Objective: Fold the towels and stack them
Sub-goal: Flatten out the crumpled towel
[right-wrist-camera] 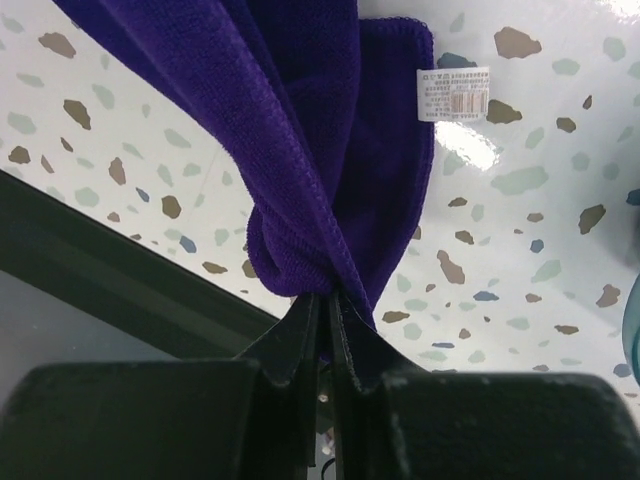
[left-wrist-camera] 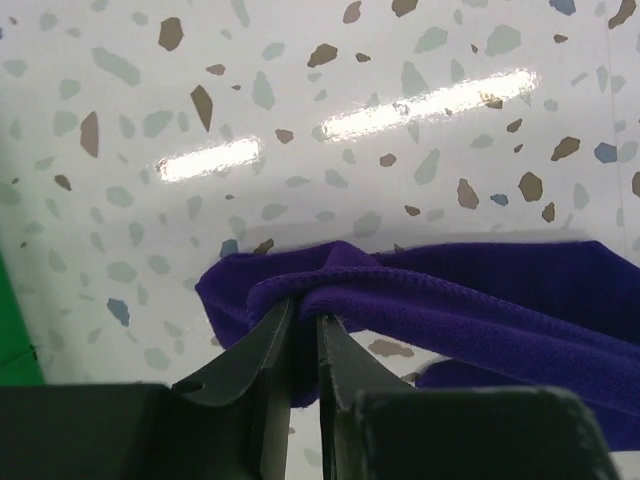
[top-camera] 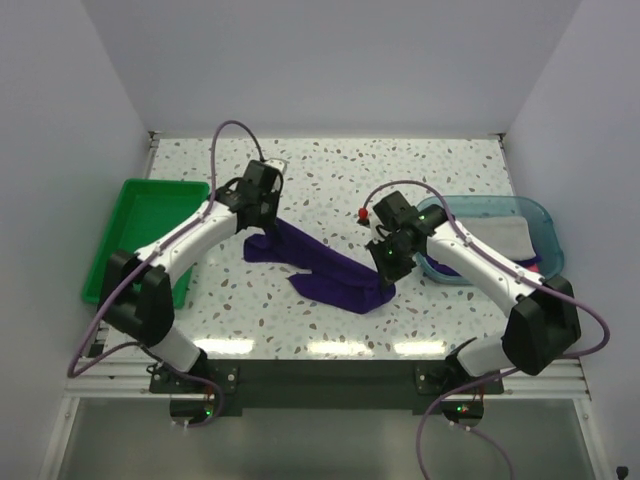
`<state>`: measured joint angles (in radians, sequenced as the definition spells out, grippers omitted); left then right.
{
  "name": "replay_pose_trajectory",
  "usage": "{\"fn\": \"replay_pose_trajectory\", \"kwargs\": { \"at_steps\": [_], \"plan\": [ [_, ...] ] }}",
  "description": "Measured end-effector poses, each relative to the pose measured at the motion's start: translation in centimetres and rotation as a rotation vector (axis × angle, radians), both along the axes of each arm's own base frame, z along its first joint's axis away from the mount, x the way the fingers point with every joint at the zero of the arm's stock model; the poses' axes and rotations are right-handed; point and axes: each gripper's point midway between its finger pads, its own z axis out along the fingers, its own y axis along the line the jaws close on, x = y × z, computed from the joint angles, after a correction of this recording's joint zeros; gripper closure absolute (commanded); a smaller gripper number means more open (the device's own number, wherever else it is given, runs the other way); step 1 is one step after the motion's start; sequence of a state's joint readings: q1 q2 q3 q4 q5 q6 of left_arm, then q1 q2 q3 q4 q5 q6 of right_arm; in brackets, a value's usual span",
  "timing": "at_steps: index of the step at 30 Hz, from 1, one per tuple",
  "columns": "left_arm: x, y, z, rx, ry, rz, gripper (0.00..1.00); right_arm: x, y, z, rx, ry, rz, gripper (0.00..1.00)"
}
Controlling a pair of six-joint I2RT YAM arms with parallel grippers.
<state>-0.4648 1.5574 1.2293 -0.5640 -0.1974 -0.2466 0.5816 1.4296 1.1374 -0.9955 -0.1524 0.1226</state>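
One dark purple towel [top-camera: 322,268] lies bunched in a diagonal band on the speckled table, stretched between my two grippers. My left gripper [top-camera: 262,226] is at its far left end. In the left wrist view its jaws [left-wrist-camera: 303,308] stand nearly together, with a fold of the purple towel [left-wrist-camera: 480,310] pinched between them. My right gripper [top-camera: 386,266] is at the near right end. Its jaws [right-wrist-camera: 325,295] are shut on a gathered corner of the purple towel [right-wrist-camera: 300,130], whose white label [right-wrist-camera: 452,93] shows. A pale grey-white towel [top-camera: 500,238] lies in the teal tray, with a sliver of purple towel [top-camera: 535,266] beside it.
A green plastic bin [top-camera: 150,215] stands at the left edge of the table. The translucent teal tray [top-camera: 545,215] sits at the right, behind the right arm. A small red object [top-camera: 362,213] is on the right gripper. The table's dark front edge [right-wrist-camera: 90,250] is some way in front of the right gripper.
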Motion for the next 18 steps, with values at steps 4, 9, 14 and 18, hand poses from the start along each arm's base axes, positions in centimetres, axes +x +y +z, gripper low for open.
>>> {"fn": "replay_pose_trajectory", "kwargs": {
  "at_steps": [4,9,14,18],
  "plan": [
    [2.8,-1.9,-1.4,-0.002,0.025,-0.020,0.86,0.0,-0.2,0.0,-0.014,0.003,-0.018,1.00],
    [11.8,-6.2,4.1,-0.043,-0.141,-0.050,0.82,3.0,-0.1,1.1,-0.021,-0.102,-0.102,0.88],
    [16.8,-7.7,8.6,-0.030,-0.318,-0.046,0.24,7.7,-1.2,1.8,-0.026,-0.213,-0.292,0.43],
    [17.6,-6.5,8.3,-0.012,-0.337,0.018,0.00,8.4,-2.4,1.4,-0.071,-0.230,-0.353,0.34]
  ]
}}
